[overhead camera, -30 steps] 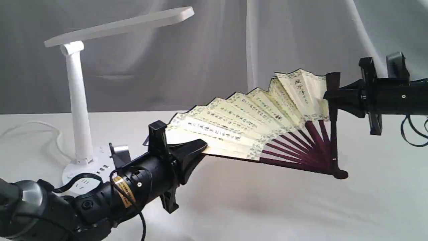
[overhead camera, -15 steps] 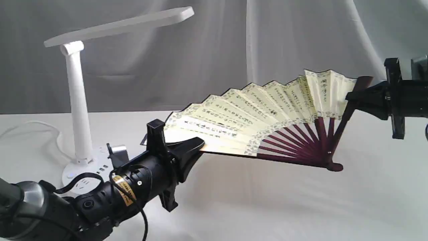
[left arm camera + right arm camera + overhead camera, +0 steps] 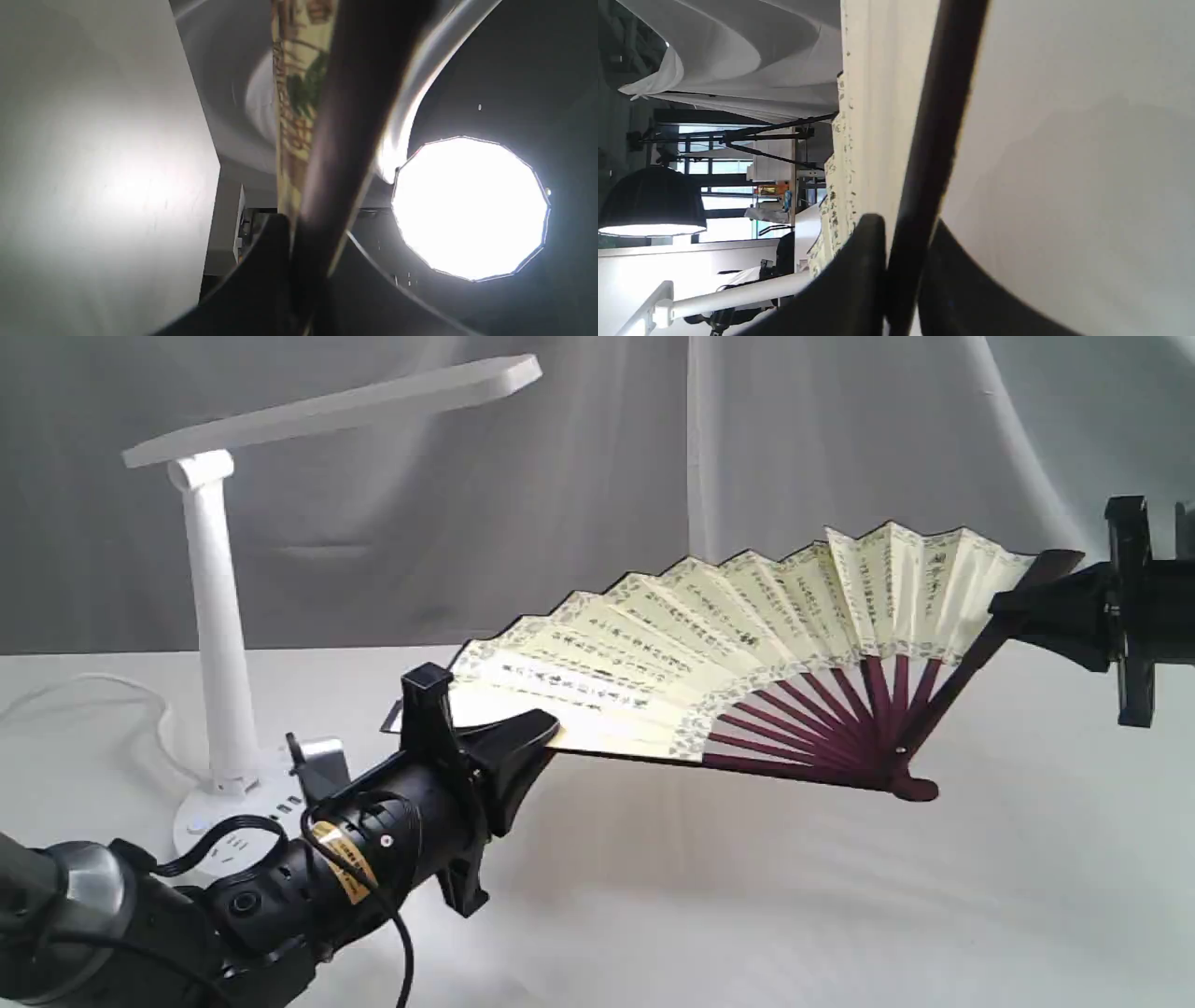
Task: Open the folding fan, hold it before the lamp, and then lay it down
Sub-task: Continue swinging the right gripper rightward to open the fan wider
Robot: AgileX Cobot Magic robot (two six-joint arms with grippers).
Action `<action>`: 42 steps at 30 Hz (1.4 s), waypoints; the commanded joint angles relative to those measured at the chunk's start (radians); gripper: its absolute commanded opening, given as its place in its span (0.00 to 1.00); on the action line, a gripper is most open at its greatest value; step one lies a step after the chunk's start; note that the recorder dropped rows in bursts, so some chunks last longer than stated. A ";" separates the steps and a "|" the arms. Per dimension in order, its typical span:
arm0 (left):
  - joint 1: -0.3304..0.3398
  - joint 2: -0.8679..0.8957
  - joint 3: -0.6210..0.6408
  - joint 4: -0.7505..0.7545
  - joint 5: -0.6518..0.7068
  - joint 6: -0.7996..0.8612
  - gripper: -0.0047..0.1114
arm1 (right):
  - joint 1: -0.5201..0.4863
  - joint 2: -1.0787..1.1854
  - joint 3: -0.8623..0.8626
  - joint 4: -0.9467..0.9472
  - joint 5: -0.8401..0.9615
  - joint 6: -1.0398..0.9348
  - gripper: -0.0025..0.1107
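The left hand (image 3: 546, 735) was clamped shut on one dark guard of the folding fan (image 3: 709, 635), the right hand (image 3: 1006, 613) closed on the other guard at the right, so the leaf hung spread between them above the bench (image 3: 747, 915), its pivot low and apparently clear of it. The lamp (image 3: 219, 644) stood well apart at the left. Spreading wider could tear the pleated paper or strain the pivot; either thin guard could slip from its narrow pinch, and swinging leftward risked knocking the lamp's post.
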 commanded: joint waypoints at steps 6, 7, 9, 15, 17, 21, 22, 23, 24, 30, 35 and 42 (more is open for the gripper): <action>-0.016 -0.019 0.000 -0.119 -0.045 -0.008 0.04 | -0.014 -0.011 0.004 -0.073 -0.019 -0.023 0.03; -0.024 -0.019 0.000 -0.125 -0.045 -0.008 0.04 | -0.016 -0.011 0.004 -0.073 -0.019 -0.020 0.03; -0.041 -0.019 0.000 -0.150 -0.045 -0.008 0.04 | -0.022 -0.011 0.004 -0.073 -0.019 -0.010 0.03; -0.091 -0.024 0.000 -0.204 -0.045 0.017 0.04 | -0.060 -0.011 0.004 -0.073 -0.019 -0.006 0.03; -0.097 -0.038 0.003 -0.204 -0.045 0.046 0.04 | -0.071 -0.011 0.004 -0.073 -0.019 -0.006 0.03; -0.097 -0.081 0.017 -0.212 -0.045 0.089 0.04 | -0.073 -0.011 0.020 -0.073 -0.019 -0.006 0.03; -0.097 -0.086 0.017 -0.212 -0.045 0.089 0.04 | -0.073 -0.011 0.027 -0.073 -0.019 -0.006 0.03; -0.097 -0.089 0.017 -0.212 -0.045 0.089 0.04 | -0.072 -0.011 0.034 -0.073 -0.019 -0.006 0.03; -0.097 -0.091 0.017 -0.212 -0.045 0.089 0.04 | -0.072 -0.011 0.040 -0.073 -0.019 -0.006 0.03; -0.112 -0.135 0.099 -0.310 -0.045 0.100 0.04 | -0.072 -0.011 0.084 -0.049 -0.019 -0.006 0.03; -0.115 -0.157 0.120 -0.283 -0.045 0.133 0.04 | -0.072 -0.011 0.106 -0.025 -0.019 -0.013 0.03; -0.117 -0.164 0.120 -0.281 -0.045 0.133 0.04 | -0.072 -0.014 0.110 -0.024 -0.019 -0.027 0.03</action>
